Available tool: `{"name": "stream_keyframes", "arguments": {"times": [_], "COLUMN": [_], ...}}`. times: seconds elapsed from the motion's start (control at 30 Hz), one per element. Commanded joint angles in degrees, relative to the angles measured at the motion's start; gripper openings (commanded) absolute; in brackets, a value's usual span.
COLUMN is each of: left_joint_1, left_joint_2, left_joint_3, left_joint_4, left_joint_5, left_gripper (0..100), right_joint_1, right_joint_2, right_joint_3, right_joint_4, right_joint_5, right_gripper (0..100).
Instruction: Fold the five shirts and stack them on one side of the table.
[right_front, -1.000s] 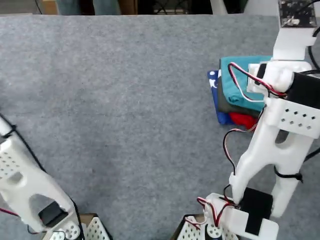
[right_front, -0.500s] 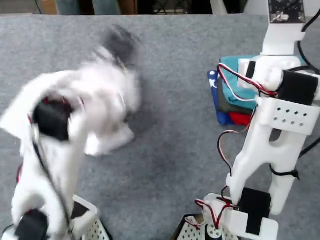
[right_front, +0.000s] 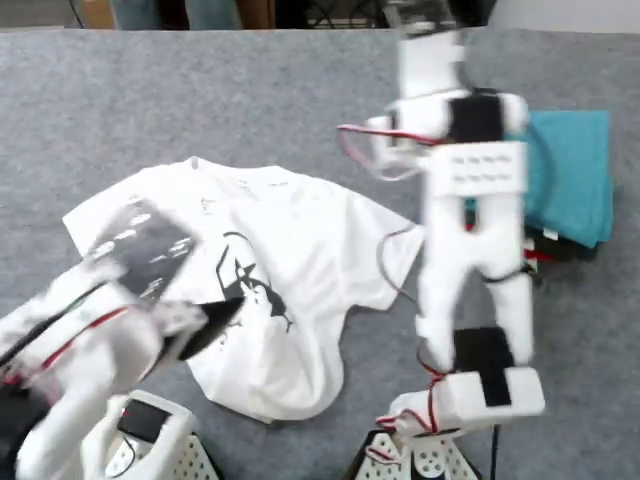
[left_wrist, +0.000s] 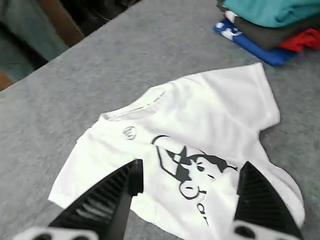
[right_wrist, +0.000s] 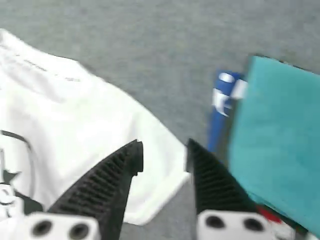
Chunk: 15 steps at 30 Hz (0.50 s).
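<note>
2 grippers, both spread with nothing between the fingers. Nearest, the left gripper (left_wrist: 190, 172) hangs over the white shirt (right_front: 290, 260), which lies unfolded and rumpled, print up, on the grey table (right_front: 120, 100). Farther on, the right gripper (right_wrist: 164, 150) hangs above that shirt's sleeve. Beyond, at the table's right side, sits the stack of 4 folded shirts (right_front: 570, 170), teal on top.

I see a flat table covered in fuzzy grey cloth (right_front: 300, 90). A white T-shirt with a black drawing (right_front: 290, 270) lies spread out left of the middle. A pile of folded shirts (right_front: 570, 170), teal on top, sits at the upper right.
</note>
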Motion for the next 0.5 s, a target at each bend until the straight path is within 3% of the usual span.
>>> {"name": "stream_keyframes", "arguments": {"times": [0.0,0.1,0.23,0.33,0.47], "left_joint_1": [-13.1,-24.8,-38.8,-44.9,-50.8], "left_joint_2": [-2.5,-1.1,4.0,9.0,14.7], "left_joint_3": [1.7,8.7,24.6,34.2,39.9], "left_joint_4": [-0.4,-3.7,-15.3,-22.7,-26.5], "left_joint_5": [1.0,1.4,5.5,5.7,5.9], "left_gripper": [32,32,32,32,32], "right_joint_1": [-8.9,-14.2,-18.2,-20.8,-24.6], "right_joint_2": [5.7,15.0,28.9,39.0,50.9], "right_joint_3": [-3.3,-6.0,-14.1,-24.0,-38.1], "right_joint_4": [-2.7,-4.7,-7.6,-7.4,-6.9], "right_joint_5": [-2.4,-2.5,-2.5,-2.3,-2.2], "right_gripper": [23.0,23.3,23.4,23.2,23.0]}}
